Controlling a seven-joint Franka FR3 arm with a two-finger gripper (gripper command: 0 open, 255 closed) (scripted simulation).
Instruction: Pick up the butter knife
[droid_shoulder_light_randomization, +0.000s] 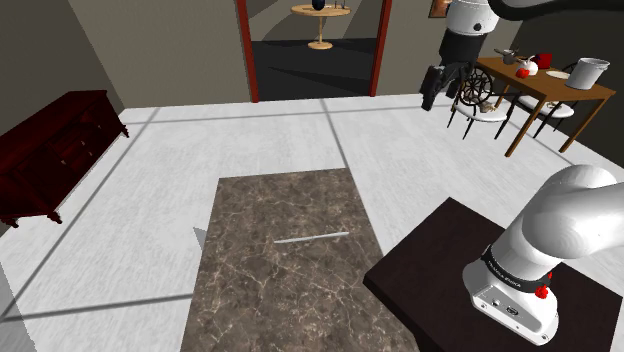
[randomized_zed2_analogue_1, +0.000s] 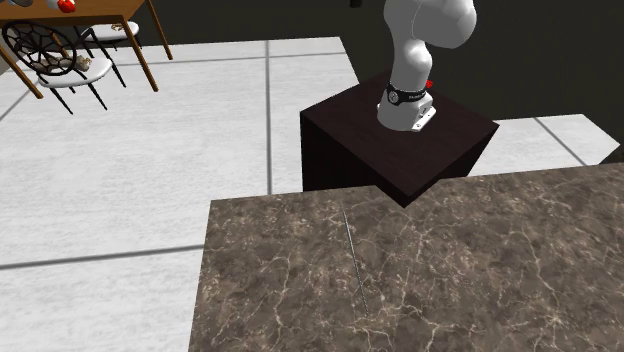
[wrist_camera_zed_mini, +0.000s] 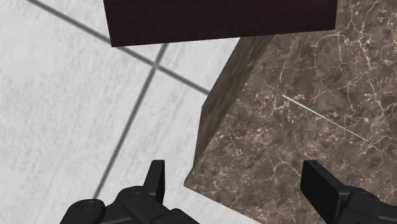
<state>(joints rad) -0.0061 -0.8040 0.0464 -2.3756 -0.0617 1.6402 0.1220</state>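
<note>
The butter knife (droid_shoulder_light_randomization: 312, 238) is a thin pale sliver lying flat on the brown marble table (droid_shoulder_light_randomization: 260, 290), near the middle of its top. It also lies on the marble in the second exterior view, butter knife (randomized_zed2_analogue_1: 355, 258), pointing away from the stand. My gripper (droid_shoulder_light_randomization: 441, 82) hangs high above the scene in the shoulder view, far from the table. In the wrist view the gripper (wrist_camera_zed_mini: 238, 184) is open, fingers wide apart with nothing between them, and the butter knife (wrist_camera_zed_mini: 323, 117) lies well beyond them on the marble.
The dark box stand (randomized_zed2_analogue_1: 400, 135) abuts the marble table. A dark red sideboard (droid_shoulder_light_randomization: 55, 150) stands at the shoulder view's left. A wooden dining table (droid_shoulder_light_randomization: 545, 85) with chairs and dishes stands at the back right. A doorway (droid_shoulder_light_randomization: 312, 45) opens behind.
</note>
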